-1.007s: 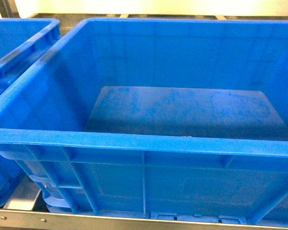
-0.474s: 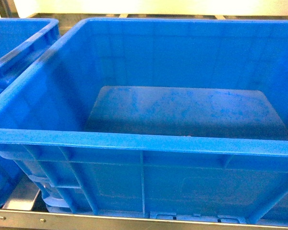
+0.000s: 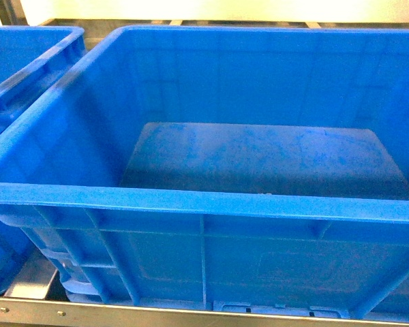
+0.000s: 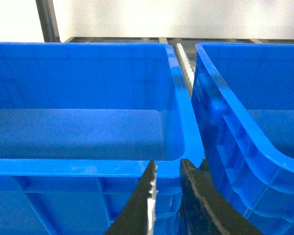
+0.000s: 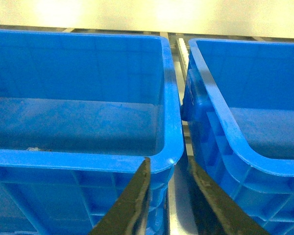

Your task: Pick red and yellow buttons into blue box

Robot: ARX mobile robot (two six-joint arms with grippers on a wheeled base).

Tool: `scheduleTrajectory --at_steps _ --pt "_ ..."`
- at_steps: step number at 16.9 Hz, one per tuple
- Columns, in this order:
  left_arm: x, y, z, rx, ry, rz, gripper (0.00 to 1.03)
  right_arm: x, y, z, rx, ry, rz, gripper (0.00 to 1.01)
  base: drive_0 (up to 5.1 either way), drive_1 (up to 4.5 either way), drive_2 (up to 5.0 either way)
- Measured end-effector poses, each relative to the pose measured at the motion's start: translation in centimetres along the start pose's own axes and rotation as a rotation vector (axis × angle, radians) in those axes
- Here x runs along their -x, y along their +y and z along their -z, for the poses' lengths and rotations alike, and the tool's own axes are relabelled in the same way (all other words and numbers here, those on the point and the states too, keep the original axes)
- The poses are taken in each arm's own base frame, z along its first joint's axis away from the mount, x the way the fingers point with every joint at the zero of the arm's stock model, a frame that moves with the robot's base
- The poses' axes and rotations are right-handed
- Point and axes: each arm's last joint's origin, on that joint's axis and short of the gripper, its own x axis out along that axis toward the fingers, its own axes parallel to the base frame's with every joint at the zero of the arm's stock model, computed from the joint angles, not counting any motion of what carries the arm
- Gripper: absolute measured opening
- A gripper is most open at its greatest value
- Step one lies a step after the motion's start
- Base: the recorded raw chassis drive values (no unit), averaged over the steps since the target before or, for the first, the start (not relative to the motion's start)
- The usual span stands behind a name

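Head view is nearly the same as half a second and a second ago: the blue box [image 3: 204,204] fills the frame, floor scuffed and bare where visible, only a hair of camera shift. No arm has entered that view. So nothing has landed in the box yet; likely the task is at its start or between picks.

A second crate [image 3: 27,68] sits just left of the box in the head view, walls near touching. Both stand on a metal shelf [image 3: 123,317].

No red or yellow buttons show in any view; where they are cannot be told. A tiny pale speck lies by the near wall in the right wrist view, too small to identify.

Left gripper [image 4: 167,169] hovers low in front of the gap between two crates, fingers pointing forward at the near rim corner, slightly spread, nothing between them.

Right gripper [image 5: 169,169] mirrors it: low, level, aimed at the gap between two crates, fingers a bit apart, empty.

Both arms look parked, not reaching.
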Motion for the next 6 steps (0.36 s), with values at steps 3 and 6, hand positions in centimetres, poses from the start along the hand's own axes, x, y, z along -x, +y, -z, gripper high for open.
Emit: scheduleTrajectory --at_steps 3,6 --pt "0.0 0.0 0.0 0.0 0.0 0.0 0.37 0.0 0.0 0.0 0.0 0.0 0.0 0.44 0.0 0.0 0.0" --pt "0.0 0.0 0.0 -0.003 0.0 0.0 0.97 0.0 0.0 0.0 0.0 0.0 0.0 0.98 0.0 0.0 0.0"
